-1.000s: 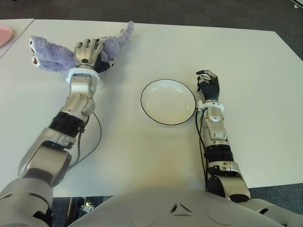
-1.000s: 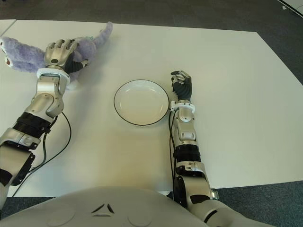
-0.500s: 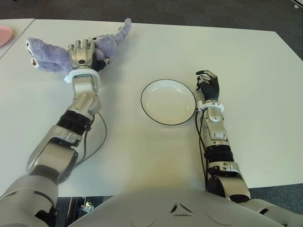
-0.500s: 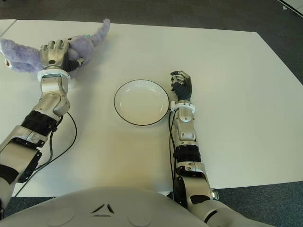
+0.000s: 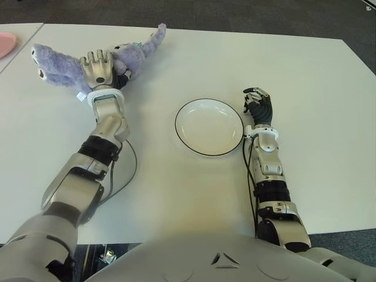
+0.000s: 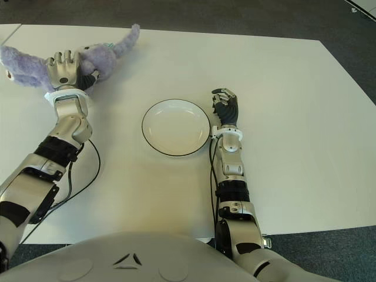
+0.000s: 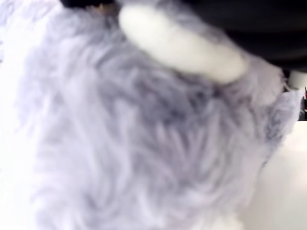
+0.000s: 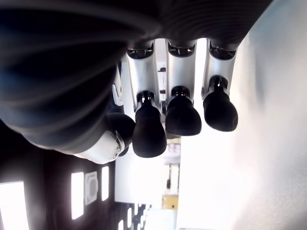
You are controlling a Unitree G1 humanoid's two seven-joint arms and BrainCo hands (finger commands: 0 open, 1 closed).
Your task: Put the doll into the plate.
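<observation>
I am reaching my left hand [image 5: 98, 66] out to the far left part of the white table [image 5: 176, 194], and it is lying over the middle of the doll [image 5: 61, 61], a shaggy purple plush. My fingers are spread out over the fur and not yet closed around its body (my left wrist view is showing nothing but purple pile pressed right up against the palm). The doll is stretching out to both sides of my hand: its feet end is pointing toward the table's left edge, and a long limb or tail is sticking out toward the far edge. I cannot tell whether it is touching the table or being held just above it.

The plate [image 5: 208, 127], white with a thin dark rim, is sitting near the middle of the table, well apart from the doll, with nothing in it.

My right hand [image 5: 258, 107] is showing just to the right of the plate, its fingers [image 8: 149, 129] hanging loosely bent and gripping nothing.

A pink dish [image 5: 6, 42] is peeking in on another surface at the far left.
</observation>
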